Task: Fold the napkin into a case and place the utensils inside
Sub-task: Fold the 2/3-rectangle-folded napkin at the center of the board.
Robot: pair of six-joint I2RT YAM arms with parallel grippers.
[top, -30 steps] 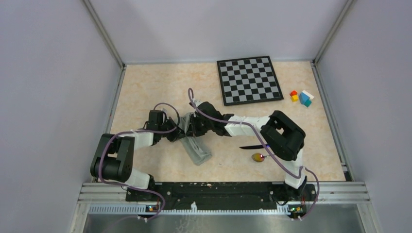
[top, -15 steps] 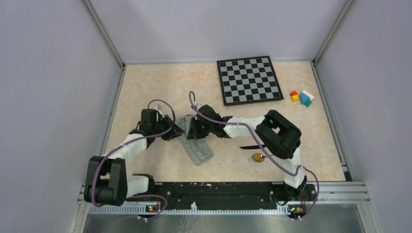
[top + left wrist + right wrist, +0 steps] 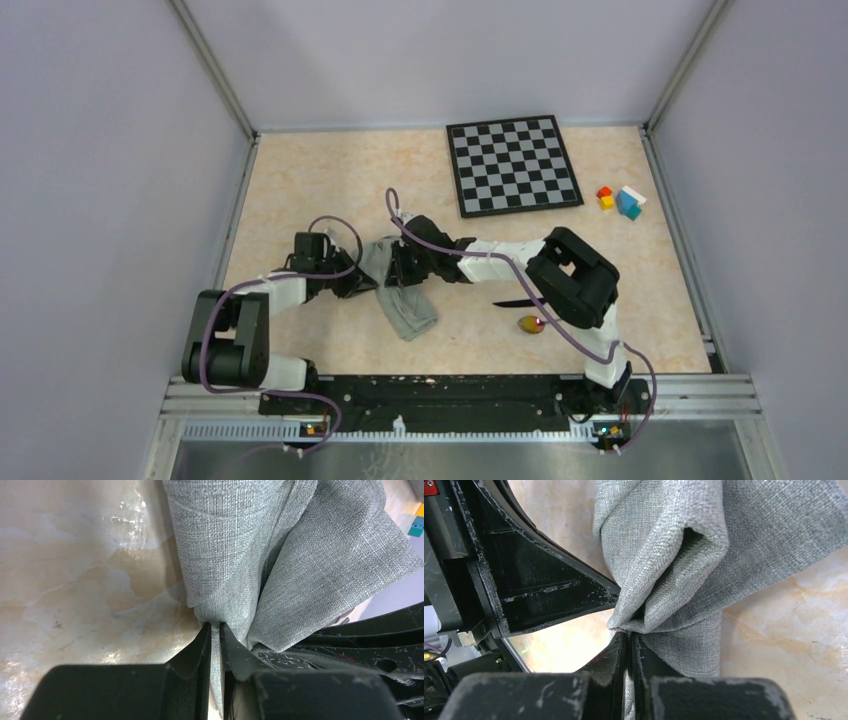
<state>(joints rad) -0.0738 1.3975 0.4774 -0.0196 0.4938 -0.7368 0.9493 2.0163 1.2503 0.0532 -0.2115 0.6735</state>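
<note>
Napkin (image 3: 405, 305) sits a bit left of the surface (image 3: 300, 180) centre, already folded to a narrow strip running toward the near edge. Its far end is bunched and lifted between the two arms. Left pincer (image 3: 214, 627) is clenched on a thin fold of napkin, cloth visible in the slit between the fingers. Right pincer (image 3: 627, 636) is clenched too, pinching a doubled napkin edge from the opposite side. The two pincers are just beside each other, almost touching, so they crowd the cloth's far end, though it still shows from above.

Knife (image 3: 512, 303) lies right of the napkin, toward the near edge, its right end covered by the right arm (image 3: 575, 275). Spoon (image 3: 530, 323) is just nearer than the knife, also half under that arm. Both are apart from the napkin.

Chessboard (image 3: 513, 165) lies at the far edge, blocks (image 3: 620, 201) near the far right corner, well apart from everything else.
</note>
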